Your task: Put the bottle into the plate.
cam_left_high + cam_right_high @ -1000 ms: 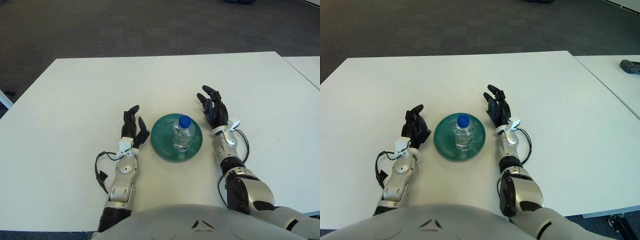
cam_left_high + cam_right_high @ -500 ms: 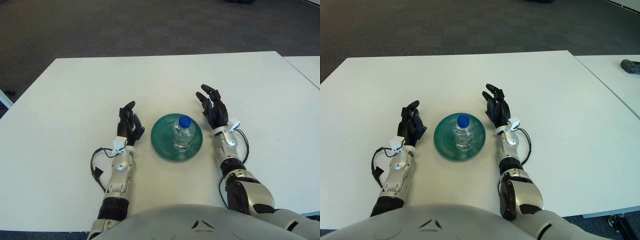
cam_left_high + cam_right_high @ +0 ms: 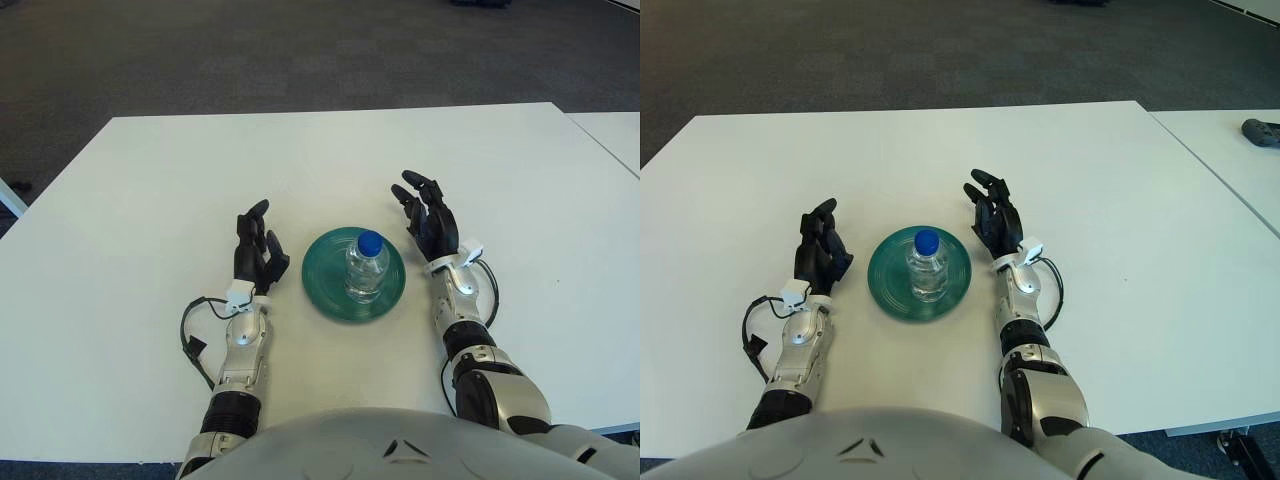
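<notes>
A clear plastic bottle (image 3: 366, 270) with a blue cap stands upright in the middle of a round green plate (image 3: 326, 280) on the white table. My left hand (image 3: 256, 250) is just left of the plate, fingers spread and holding nothing. On the plate's right side, my right hand (image 3: 428, 215) is likewise open and apart from the bottle. Neither hand touches the plate or the bottle.
The white table (image 3: 180, 180) stretches wide around the plate, with dark carpet beyond its far edge. A second white table (image 3: 1240, 170) stands at the right, with a dark object (image 3: 1262, 132) on it.
My left hand has drawn a little away from the plate to the left and straightened up. The right hand, bottle and plate have barely moved.
</notes>
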Robot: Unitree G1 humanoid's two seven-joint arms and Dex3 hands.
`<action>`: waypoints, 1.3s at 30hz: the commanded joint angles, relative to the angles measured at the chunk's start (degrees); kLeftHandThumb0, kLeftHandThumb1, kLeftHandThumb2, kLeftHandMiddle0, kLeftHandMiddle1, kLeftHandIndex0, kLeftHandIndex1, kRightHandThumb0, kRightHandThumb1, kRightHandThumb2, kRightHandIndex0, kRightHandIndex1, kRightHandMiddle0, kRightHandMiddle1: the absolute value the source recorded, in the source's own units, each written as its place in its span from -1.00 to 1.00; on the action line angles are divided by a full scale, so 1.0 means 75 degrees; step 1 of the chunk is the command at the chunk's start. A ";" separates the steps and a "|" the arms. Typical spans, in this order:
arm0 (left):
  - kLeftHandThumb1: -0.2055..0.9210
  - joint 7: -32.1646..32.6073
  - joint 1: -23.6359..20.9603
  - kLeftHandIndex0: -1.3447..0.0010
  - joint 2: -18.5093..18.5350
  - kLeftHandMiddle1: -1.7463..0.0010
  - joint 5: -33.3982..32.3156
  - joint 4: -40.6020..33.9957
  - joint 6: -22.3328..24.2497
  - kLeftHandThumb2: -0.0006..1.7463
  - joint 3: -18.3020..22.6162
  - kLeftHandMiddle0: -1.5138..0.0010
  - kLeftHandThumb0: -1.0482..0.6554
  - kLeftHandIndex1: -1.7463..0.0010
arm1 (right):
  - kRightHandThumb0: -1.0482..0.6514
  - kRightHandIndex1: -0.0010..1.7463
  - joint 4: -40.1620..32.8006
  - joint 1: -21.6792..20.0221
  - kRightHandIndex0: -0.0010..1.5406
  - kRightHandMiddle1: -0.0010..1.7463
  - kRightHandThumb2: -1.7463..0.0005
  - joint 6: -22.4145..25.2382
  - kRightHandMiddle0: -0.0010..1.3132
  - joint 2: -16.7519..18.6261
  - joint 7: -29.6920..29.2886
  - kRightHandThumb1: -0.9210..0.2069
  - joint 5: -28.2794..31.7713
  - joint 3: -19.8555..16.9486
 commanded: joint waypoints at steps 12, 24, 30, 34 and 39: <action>1.00 -0.0188 0.0100 0.80 -0.0016 0.97 -0.0089 0.0837 -0.0641 0.05 0.0106 0.37 -0.91 -0.07 | -0.78 -0.25 0.0030 0.0997 -0.46 0.14 0.29 0.0182 -1.00 -0.0009 0.0172 -1.00 0.0309 -0.0117; 1.00 -0.0088 0.0080 0.80 -0.0040 0.95 0.0018 0.0875 -0.0681 0.07 0.0148 0.31 -0.91 -0.06 | -0.79 -0.24 -0.0220 0.1111 -0.42 0.12 0.37 0.0246 -1.00 -0.0041 -0.0118 -1.00 0.0142 -0.0007; 1.00 -0.0075 0.0091 0.80 -0.0079 0.95 -0.0010 0.0843 -0.0612 0.06 0.0191 0.30 -0.91 -0.06 | -0.80 -0.25 -0.0245 0.1119 -0.41 0.10 0.36 0.0321 -1.00 -0.0050 -0.0140 -1.00 0.0180 -0.0006; 1.00 -0.0119 0.0099 0.81 -0.0115 0.94 -0.0092 0.0830 -0.0588 0.06 0.0218 0.27 -0.89 -0.06 | -0.80 -0.26 -0.0257 0.1123 -0.39 0.11 0.36 0.0389 -0.99 -0.0064 -0.0195 -1.00 0.0161 0.0004; 1.00 -0.0267 0.0109 0.81 -0.0153 0.94 -0.0280 0.0833 -0.0623 0.04 0.0259 0.26 -0.87 -0.06 | -0.80 -0.26 -0.0252 0.1136 -0.37 0.11 0.39 0.0438 -0.98 -0.0075 -0.0240 -1.00 0.0156 0.0026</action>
